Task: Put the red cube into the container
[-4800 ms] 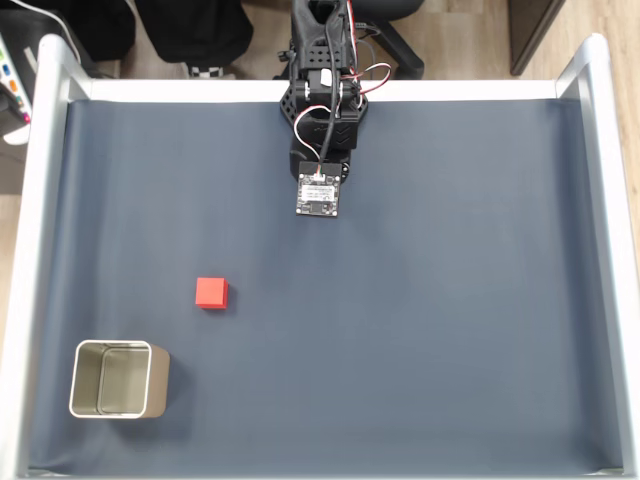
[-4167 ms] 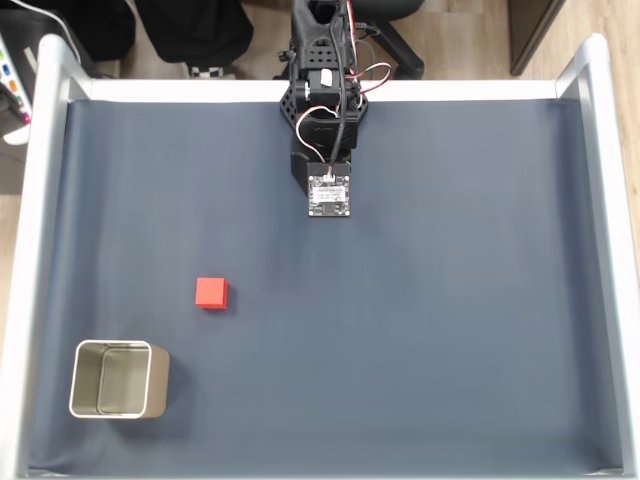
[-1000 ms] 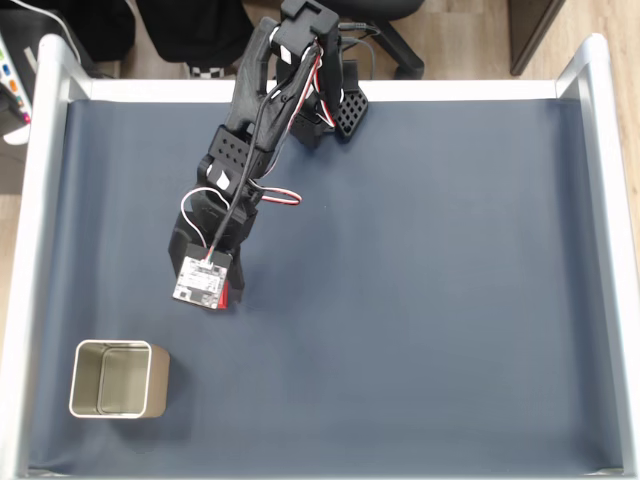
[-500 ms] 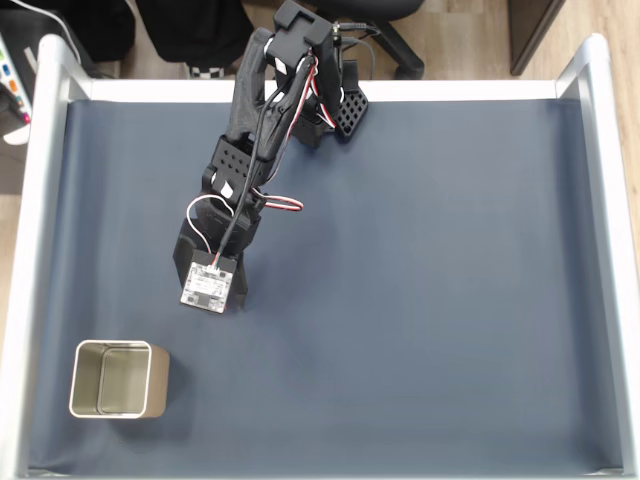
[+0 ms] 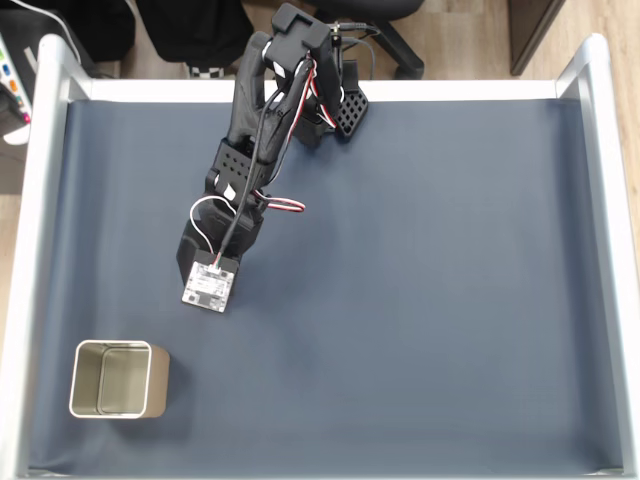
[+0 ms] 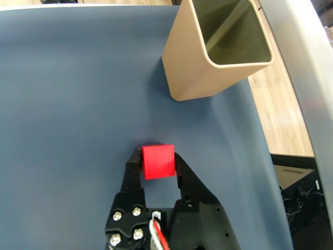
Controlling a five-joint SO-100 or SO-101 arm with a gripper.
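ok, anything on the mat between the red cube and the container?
No. In the wrist view the red cube sits between the gripper fingers, and only bare dark mat separates it from the container.

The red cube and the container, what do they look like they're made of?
The red cube, sitting between the fingers of the gripper, looks like matte plastic or painted wood: flat even colour, no shine. The container seems thin sheet metal with a cream outer coat; its inner walls show a dull greyish sheen.
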